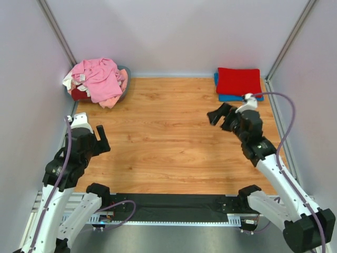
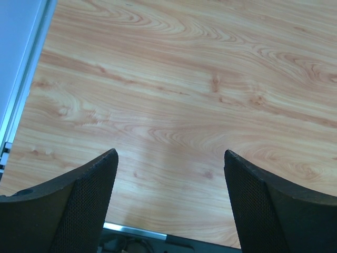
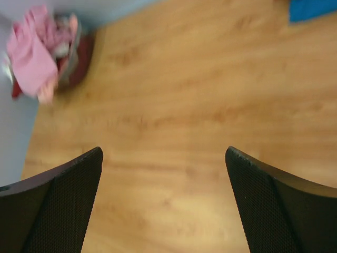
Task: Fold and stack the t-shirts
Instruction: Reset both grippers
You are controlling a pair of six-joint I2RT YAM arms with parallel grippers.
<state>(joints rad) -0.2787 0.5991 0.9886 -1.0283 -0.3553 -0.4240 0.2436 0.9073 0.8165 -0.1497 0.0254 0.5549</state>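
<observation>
A folded bright red t-shirt (image 1: 238,81) lies on a folded blue t-shirt (image 1: 227,97) at the back right of the wooden table; a corner of the blue one shows in the right wrist view (image 3: 311,9). A heap of unfolded shirts, light pink (image 1: 100,79) on top with cream and dark red beneath, fills a basket at the back left, also in the right wrist view (image 3: 37,55). My left gripper (image 1: 100,138) is open and empty over the left side of the table. My right gripper (image 1: 217,115) is open and empty, right of centre, pointing left.
The grey basket (image 1: 125,79) sits in the back left corner. Grey walls with metal posts enclose the table on three sides. A black rail (image 1: 174,203) with the arm bases runs along the near edge.
</observation>
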